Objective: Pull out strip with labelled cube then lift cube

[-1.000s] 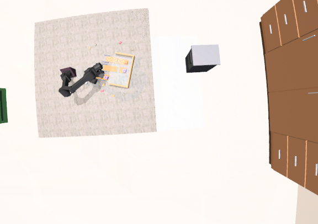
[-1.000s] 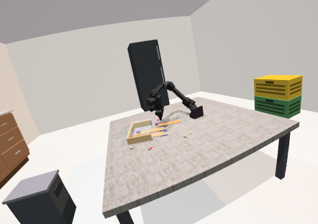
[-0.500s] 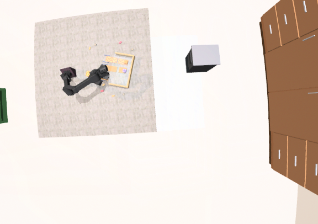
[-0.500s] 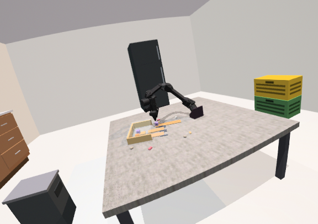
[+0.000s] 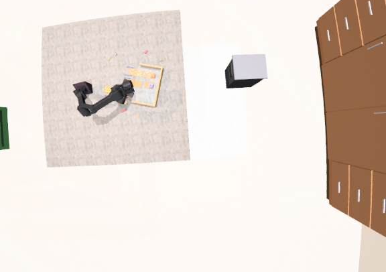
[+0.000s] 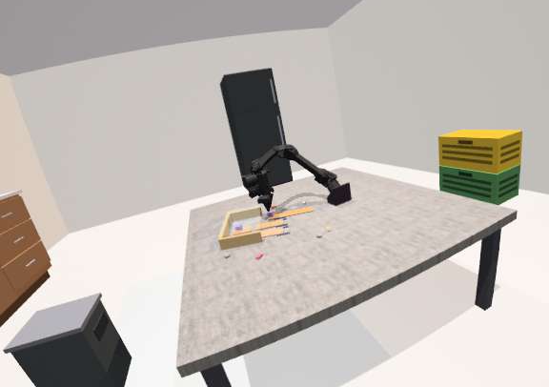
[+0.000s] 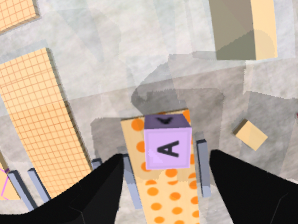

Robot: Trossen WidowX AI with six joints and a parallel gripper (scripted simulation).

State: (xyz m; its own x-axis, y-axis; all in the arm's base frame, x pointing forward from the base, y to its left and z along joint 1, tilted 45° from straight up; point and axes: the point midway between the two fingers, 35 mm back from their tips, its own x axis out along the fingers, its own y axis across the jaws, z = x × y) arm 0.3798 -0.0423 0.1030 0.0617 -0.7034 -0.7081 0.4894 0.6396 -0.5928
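The purple cube marked A [image 7: 167, 149] [image 6: 270, 213] sits on the far end of the orange-dotted strip [image 7: 172, 210] [image 6: 297, 212] [image 5: 107, 89], which lies pulled out towards the arm's base, its cube end between two blue-grey rails. My gripper [image 7: 167, 158] [image 6: 268, 210] is partly open, its fingertips either side of the cube with gaps, nothing held. The arm hides this cube in the top view. The grid strip [image 5: 136, 83] [image 7: 45, 130] is apart from a short piece that bears a second purple cube [image 5: 151, 86] [image 6: 238, 227]. The zigzag strip [image 5: 135, 72] shows no break.
The wooden tray wall [image 5: 159, 86] [image 6: 240, 242] [image 7: 266, 30] stands around the far ends of the strips, open towards the arm. Rails [image 7: 203, 167] stand beside the strips. A tan block [image 7: 251, 135] lies right of the dotted strip. Pink bits [image 5: 145, 51] [image 6: 259, 255] lie outside the tray.
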